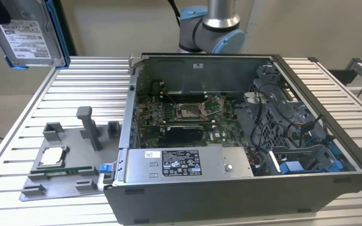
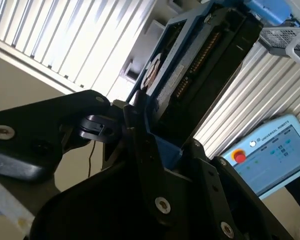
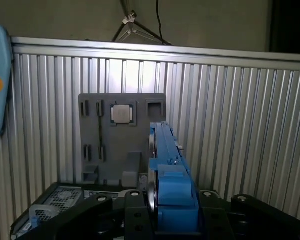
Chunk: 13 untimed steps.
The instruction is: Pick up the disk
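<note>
The disk, a silver-grey drive with a white label in a blue bracket, hangs high in the air at the exterior view's upper left, well above the table. In both wrist views my gripper is shut on it, one black finger on each side of the blue bracket. The disk sticks out edge-on from between the fingers, and its connector side shows in the second wrist view.
An open computer case fills the table's middle, with a long grey box along its near side. Beside it lies a grey fixture plate with a small square chip. The arm's base stands behind the case. A teach pendant lies nearby.
</note>
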Each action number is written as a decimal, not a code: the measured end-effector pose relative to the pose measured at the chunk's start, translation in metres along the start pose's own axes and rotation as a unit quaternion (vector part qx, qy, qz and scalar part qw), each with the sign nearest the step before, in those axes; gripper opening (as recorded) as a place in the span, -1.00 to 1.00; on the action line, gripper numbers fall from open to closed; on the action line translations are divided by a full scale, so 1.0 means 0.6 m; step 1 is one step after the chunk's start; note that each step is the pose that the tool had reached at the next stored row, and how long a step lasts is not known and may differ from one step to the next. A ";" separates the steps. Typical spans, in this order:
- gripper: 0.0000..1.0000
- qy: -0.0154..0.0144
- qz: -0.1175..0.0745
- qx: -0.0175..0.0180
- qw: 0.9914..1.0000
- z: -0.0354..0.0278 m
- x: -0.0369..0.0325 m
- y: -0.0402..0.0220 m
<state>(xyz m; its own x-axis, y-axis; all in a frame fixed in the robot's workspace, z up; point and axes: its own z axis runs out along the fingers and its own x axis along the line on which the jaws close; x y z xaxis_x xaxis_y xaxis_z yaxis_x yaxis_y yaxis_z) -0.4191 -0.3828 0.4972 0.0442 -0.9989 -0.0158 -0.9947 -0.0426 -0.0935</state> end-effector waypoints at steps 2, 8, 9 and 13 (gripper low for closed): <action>-1.00 0.000 0.000 0.000 1.000 0.000 0.000 -0.001; -1.00 0.000 0.000 0.000 1.000 0.003 0.002 -0.043; -1.00 0.000 0.000 0.000 1.000 0.004 0.002 -0.051; -1.00 0.000 0.000 -0.001 1.000 0.007 0.004 -0.081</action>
<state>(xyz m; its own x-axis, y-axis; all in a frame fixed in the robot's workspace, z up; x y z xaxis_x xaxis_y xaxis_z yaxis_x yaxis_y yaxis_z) -0.3704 -0.3828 0.4976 0.0442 -0.9989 -0.0159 -0.9948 -0.0426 -0.0922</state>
